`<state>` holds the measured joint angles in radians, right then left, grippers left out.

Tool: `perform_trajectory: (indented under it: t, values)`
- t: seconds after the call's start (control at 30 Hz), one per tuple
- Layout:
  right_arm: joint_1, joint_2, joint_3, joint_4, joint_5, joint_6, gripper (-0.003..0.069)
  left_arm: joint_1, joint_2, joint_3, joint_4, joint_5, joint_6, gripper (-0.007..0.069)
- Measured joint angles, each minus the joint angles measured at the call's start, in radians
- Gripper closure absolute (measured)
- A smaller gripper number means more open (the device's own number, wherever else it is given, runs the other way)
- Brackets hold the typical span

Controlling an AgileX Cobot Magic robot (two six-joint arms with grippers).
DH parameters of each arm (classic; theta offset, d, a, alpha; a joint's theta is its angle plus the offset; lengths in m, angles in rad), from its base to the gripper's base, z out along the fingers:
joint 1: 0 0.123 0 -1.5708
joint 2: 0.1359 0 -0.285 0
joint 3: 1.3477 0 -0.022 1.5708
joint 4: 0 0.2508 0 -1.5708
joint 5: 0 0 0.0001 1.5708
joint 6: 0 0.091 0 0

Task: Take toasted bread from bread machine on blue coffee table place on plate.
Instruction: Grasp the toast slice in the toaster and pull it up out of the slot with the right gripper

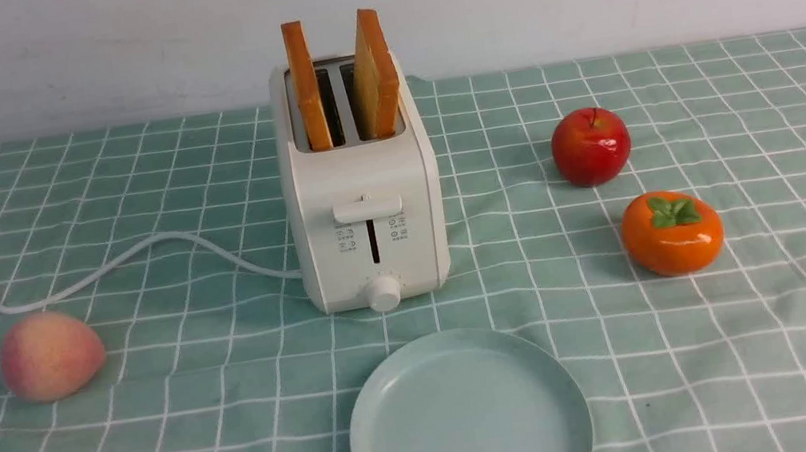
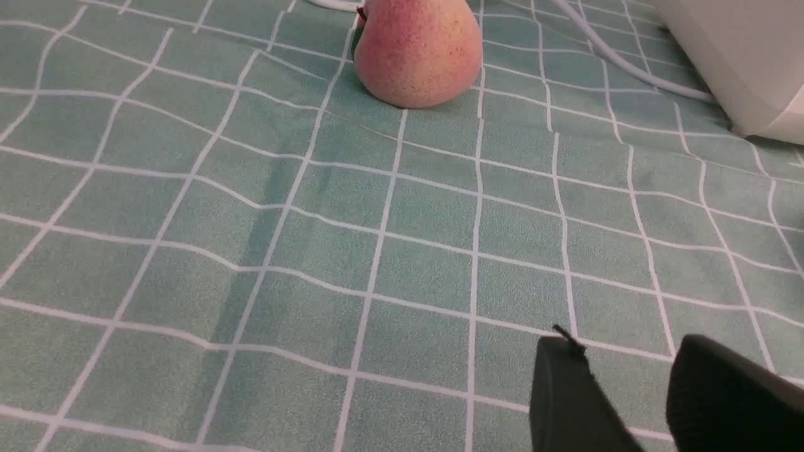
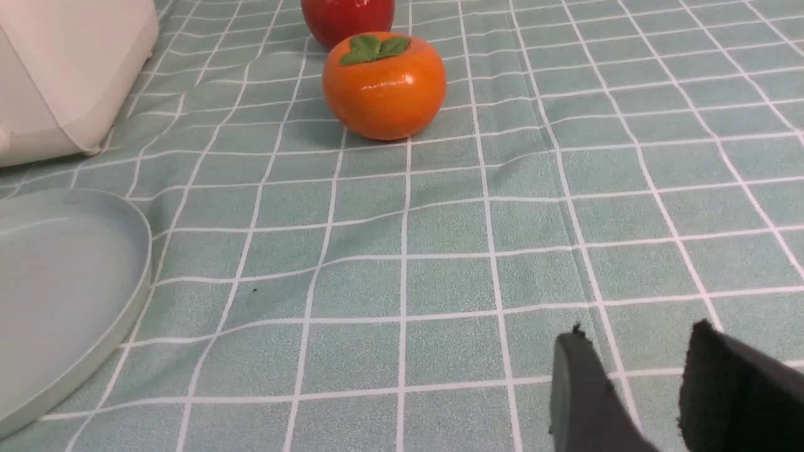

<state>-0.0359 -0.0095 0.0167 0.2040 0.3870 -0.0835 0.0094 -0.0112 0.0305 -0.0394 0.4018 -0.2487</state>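
Both arms' fingers slightly apart, empty

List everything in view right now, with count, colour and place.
blue coffee table: one, teal cloth with white grid, under everything
bread machine: one, white, centre rear
toasted bread: two slices, golden, brown crusts, upright in the slots
plate: one, pale blue-green, empty, front centre
power cord: one, white, trailing left
peach: one, pink-yellow, front left
apple: one, red, right
persimmon: one, orange, nearer than the apple
left gripper: black, open, well short of the peach
right gripper: black, open, well short of the persimmon
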Motion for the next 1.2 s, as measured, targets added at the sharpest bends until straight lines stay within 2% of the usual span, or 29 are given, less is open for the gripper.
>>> perform_trajectory:
  t: [1.2]
  values:
    - [0.000,0.000,-0.001,-0.015,0.003,0.000,0.0419,0.000,0.000,0.000,0.000,0.000,0.000,0.0386]
